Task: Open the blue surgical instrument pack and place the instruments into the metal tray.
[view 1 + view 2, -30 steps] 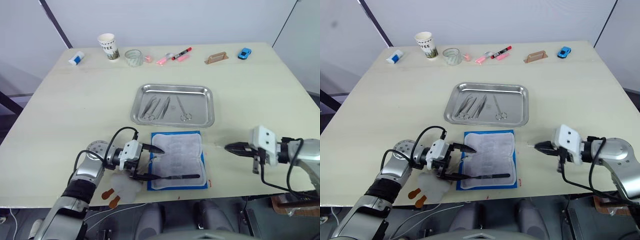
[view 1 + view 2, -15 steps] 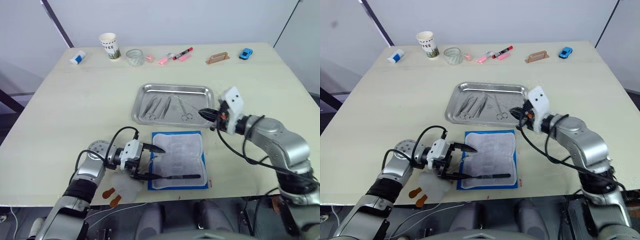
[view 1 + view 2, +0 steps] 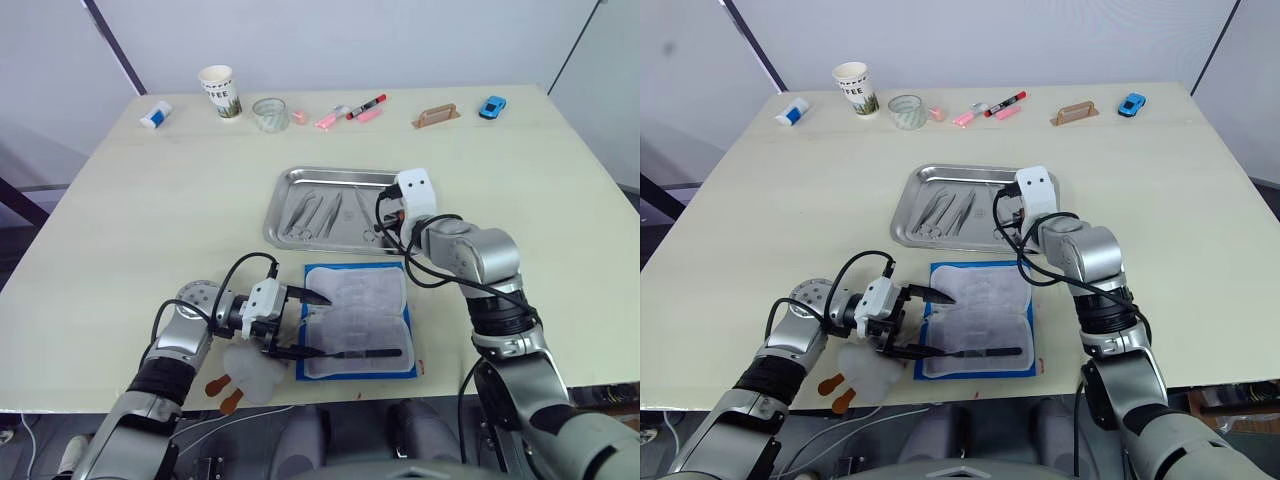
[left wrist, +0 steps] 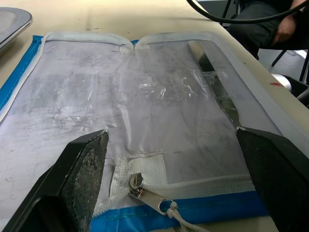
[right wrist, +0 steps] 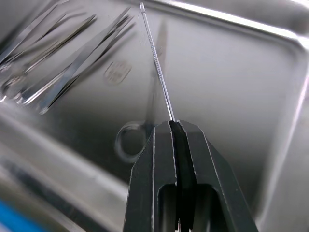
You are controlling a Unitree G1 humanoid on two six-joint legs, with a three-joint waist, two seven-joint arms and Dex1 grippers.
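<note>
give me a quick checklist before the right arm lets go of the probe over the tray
1. Right pincer shut on the thin probe: ok.
2. Probe over the tray, inside the rim: ok.
3. Drop spot free: not ok, scissors lie right under the tip, forceps nearby.
4. Probe touching the tray floor: cannot tell.
5. Left pincer open at the zipper edge of the opened pack, away from the tray: ok.
6. Pack emptied: not ok, one flat tool lies on the lining.
</note>
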